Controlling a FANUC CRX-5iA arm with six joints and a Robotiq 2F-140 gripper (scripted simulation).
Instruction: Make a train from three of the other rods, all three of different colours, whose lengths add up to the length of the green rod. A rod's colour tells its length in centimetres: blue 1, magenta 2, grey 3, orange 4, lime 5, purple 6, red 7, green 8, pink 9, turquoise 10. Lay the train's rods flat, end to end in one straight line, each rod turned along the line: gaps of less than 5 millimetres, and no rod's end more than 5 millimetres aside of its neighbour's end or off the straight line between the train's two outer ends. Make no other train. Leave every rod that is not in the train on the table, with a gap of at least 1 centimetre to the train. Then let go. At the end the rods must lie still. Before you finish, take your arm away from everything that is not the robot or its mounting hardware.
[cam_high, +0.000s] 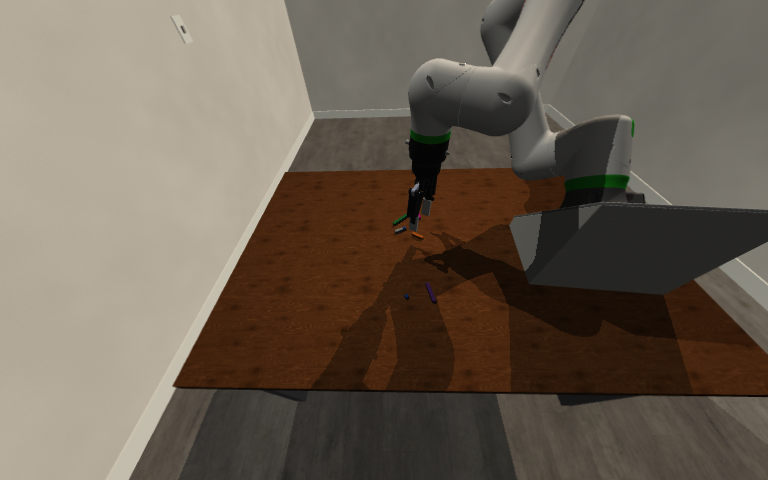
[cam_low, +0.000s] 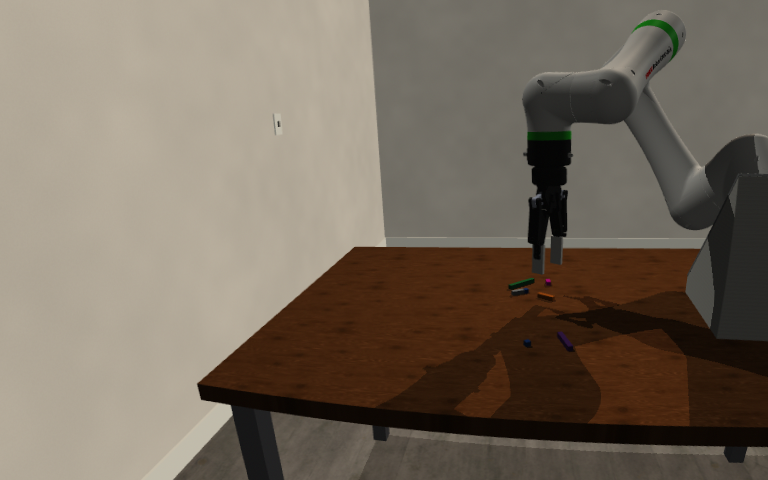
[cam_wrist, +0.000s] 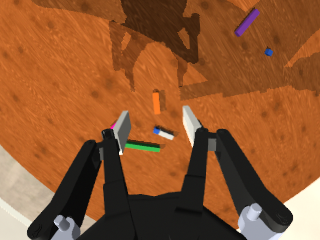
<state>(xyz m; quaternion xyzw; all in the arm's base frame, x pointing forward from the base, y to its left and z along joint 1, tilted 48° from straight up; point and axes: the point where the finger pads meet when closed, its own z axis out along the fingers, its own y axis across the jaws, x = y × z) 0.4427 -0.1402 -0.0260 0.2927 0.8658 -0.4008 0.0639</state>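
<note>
Table (cam_low: 317, 339): dark brown wood top, arm's shadow lying across its right half. Grey pedestal (cam_high: 623, 249) sits at the right edge.

Arm (cam_low: 589, 96): white with green bands, wrist pointing straight down over the far cluster of rods.

Gripper (cam_low: 547, 263): hangs above the table, fingers partly closed, roughly half span, nothing between them. Pads (cam_wrist: 191, 123) are off the surface and touch no rod.

Rods, long to short:
- green rod (cam_low: 521, 283): flat on the table, just beside and below the gripper, far cluster.
- purple rod (cam_low: 564, 340): lies alone in the shadow, well apart from the cluster, nearer the front edge.
- orange rod (cam_low: 545, 295): right of the cluster, near the green one, not touching it.
- grey rod (cam_wrist: 166, 135): beside the green rod; a blue piece appears to sit at one end of it.
- magenta rod (cam_low: 548, 281): near the green rod's right end; half hidden behind a finger in the wrist view.
- blue rod (cam_low: 527, 343): in the shadow, near the purple rod, apart from it.
</note>
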